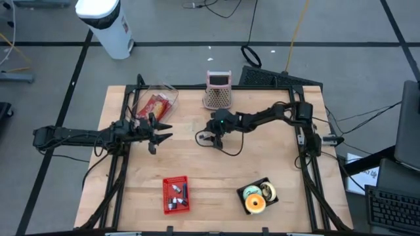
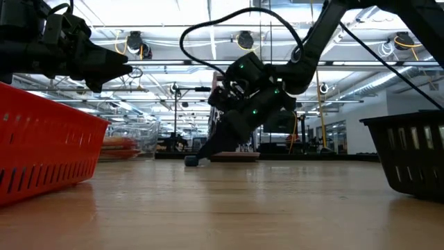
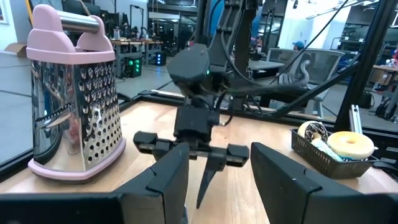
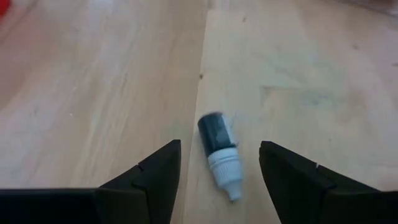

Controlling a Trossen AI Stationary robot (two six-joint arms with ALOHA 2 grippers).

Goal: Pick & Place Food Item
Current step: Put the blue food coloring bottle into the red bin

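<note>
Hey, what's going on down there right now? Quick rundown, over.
Right gripper open, low over a small dark bottle lying on the table. Left gripper open, empty, waiting at the table's left. Nothing blocking the bottle. Over.

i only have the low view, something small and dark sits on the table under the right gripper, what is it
Observer: A small dark dropper bottle with a white tip, lying on its side on the wooden table.
Operator: are the fingers around it
Observer: The right gripper is open, one finger on each side, not closed on it.
Operator: whats in the black basket on my right
Observer: Doughnuts; the yellow-glazed doughnut shows in the black basket.
Operator: and the left arm
Observer: The left gripper waits by the clear plastic container.
</note>
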